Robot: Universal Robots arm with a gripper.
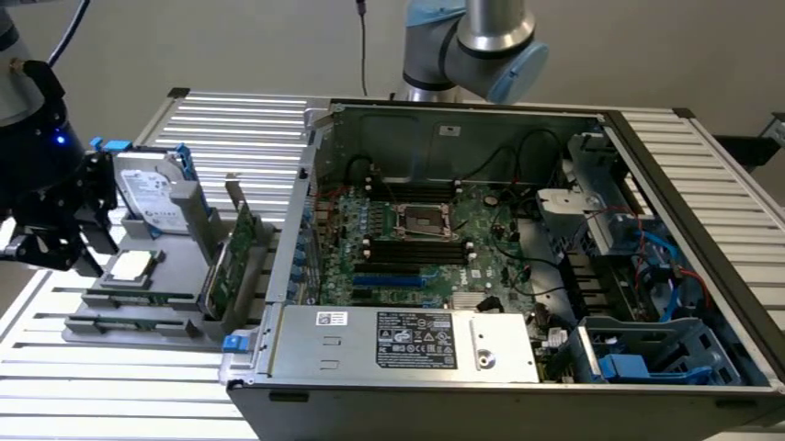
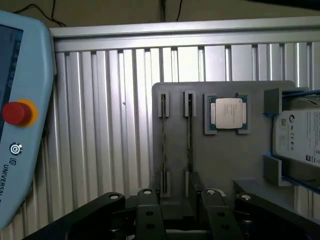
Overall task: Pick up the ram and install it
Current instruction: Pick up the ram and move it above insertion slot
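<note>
Ram stands on its long edge in clips on the grey holder. It shows as a long, thin, dark greenish strip seen edge-on. A second ram stick stands parallel just beside it. Both sit at the end of the holder nearest the gripper. Its black fingers are partly open and hold nothing. The gripper hovers at that end of the holder, roughly in line with the gap between the two sticks. In the exterior view it hangs off the holder's edge on the exterior view's left.

Farther along the holder a processor lies flat in its recess. Beyond it a silver hard drive with blue rails is propped between grey blocks. A green expansion card stands upright at the holder's edge nearest the computer case.

The open case lies on the slatted worktop. Inside it are a green motherboard with black slots beside the processor socket, and a silver power supply along the case's near edge. A pale blue teach pendant with a red button lies on the worktop near the holder.
</note>
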